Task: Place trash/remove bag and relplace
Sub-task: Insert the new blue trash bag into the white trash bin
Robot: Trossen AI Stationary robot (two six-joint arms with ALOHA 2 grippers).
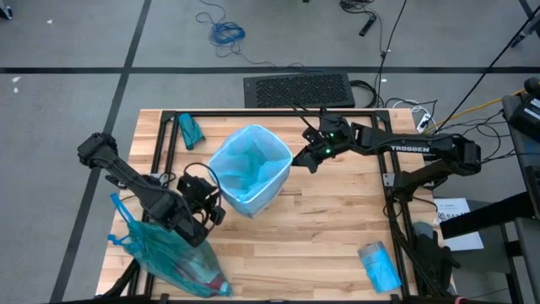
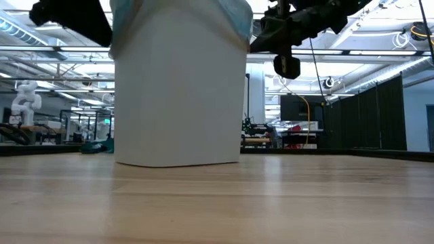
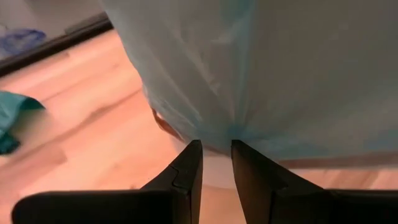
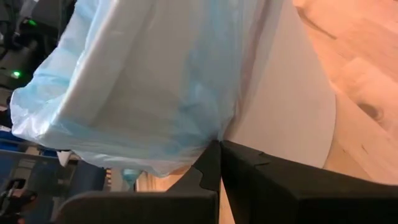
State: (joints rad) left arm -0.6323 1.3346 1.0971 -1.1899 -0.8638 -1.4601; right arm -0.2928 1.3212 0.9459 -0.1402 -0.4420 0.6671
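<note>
High view shows a white bin (image 1: 253, 198) lined with a blue bag (image 1: 246, 165) mid-tabletop (image 1: 329, 245). Left hand (image 1: 208, 205) is part open beside the bin, holding nothing; right hand (image 1: 310, 156), shut, grips the liner's opposite edge. A tied teal trash bag (image 1: 173, 253) lies front-left.

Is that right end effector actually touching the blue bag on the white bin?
Touching. The right wrist view shows the right end effector closed, with the edge of the blue bag folded over the white bin pinched between its fingers.
</note>
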